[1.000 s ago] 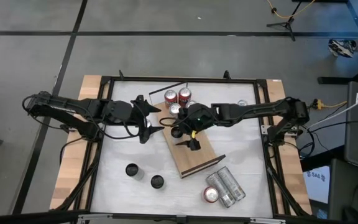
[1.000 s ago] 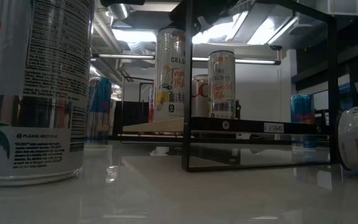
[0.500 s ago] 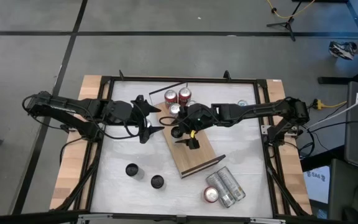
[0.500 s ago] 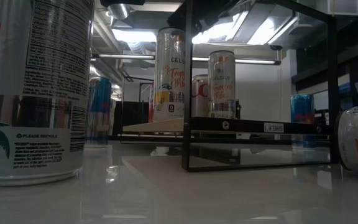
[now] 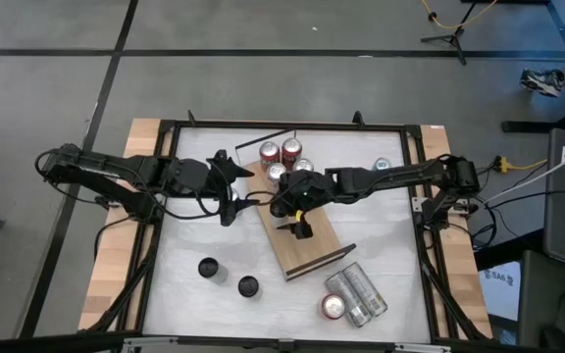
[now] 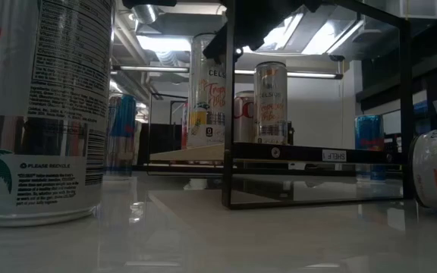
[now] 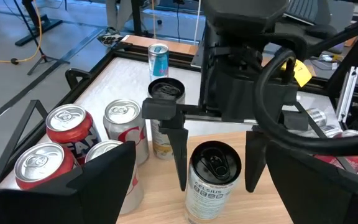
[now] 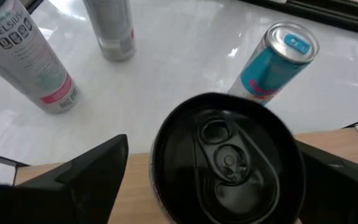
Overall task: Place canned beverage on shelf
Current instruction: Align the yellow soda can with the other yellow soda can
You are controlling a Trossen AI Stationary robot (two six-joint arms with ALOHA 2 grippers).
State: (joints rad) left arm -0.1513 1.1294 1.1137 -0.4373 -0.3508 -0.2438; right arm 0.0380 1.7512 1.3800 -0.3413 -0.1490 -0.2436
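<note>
Black-topped can (image 7: 215, 180) stands between open right tool (image 7: 216, 177) fingers, seemingly untouched

light wooden shelf (image 5: 307, 250), glossy metal cans (image 5: 281, 151)

1. The high view looks straight down on the whole table (image 5: 194, 294).
2. The low view sits at tabletop level, very near a can (image 6: 40, 114), facing the room.
3. Both wrist views look closely at the same black-topped can (image 7: 214, 180) (image 8: 229, 162) from opposite sides.
</note>
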